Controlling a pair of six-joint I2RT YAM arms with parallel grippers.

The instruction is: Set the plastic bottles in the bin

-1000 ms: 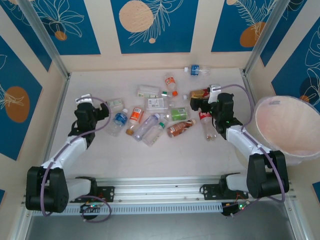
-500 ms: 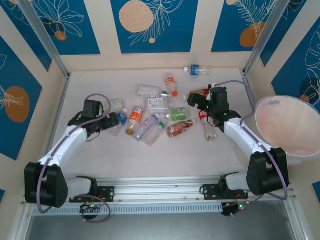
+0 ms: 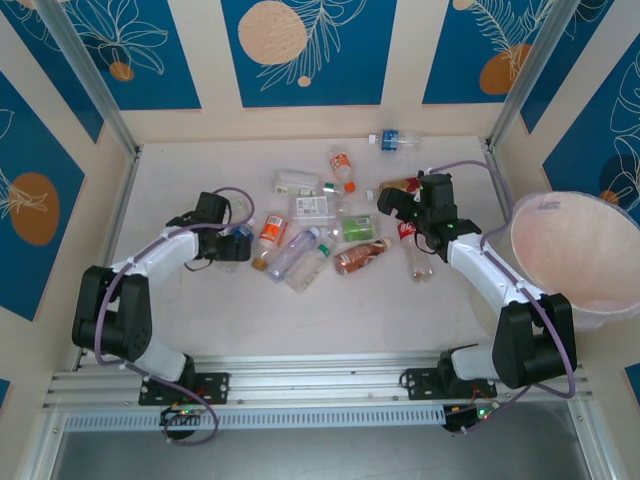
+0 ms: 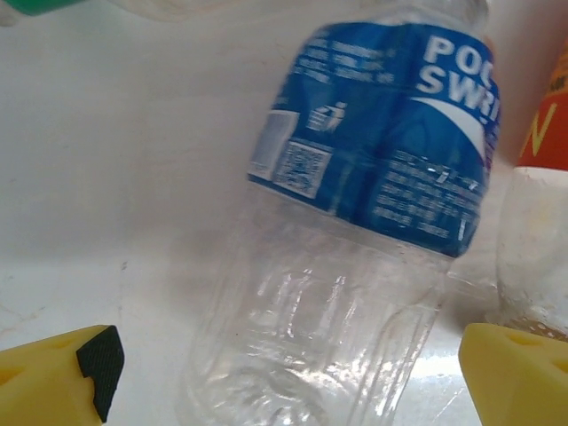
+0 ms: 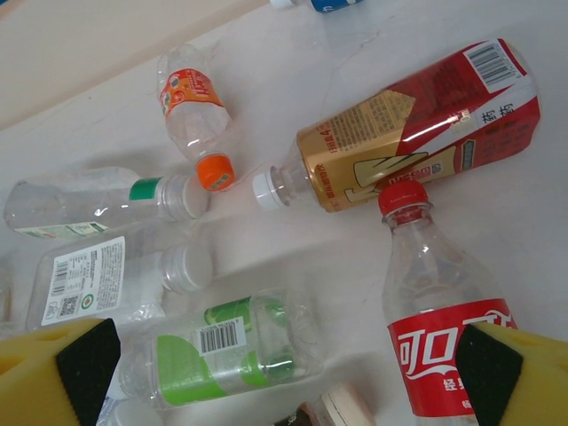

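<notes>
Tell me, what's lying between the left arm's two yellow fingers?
A clear bottle with a blue label lies on the table between the open fingers, in the left wrist view.

Bottles (image 3: 296, 252): scattered on the table (image 3: 330, 310), middle.
Lone bottle (image 3: 395, 140): behind them, well apart.
Bin (image 3: 575, 255): right of the table.

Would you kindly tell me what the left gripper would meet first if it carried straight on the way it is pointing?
Most likely the clear plastic bottle with the blue label, lying straight ahead of the open left gripper, its base between the jaws; how close is hard to judge.
</notes>
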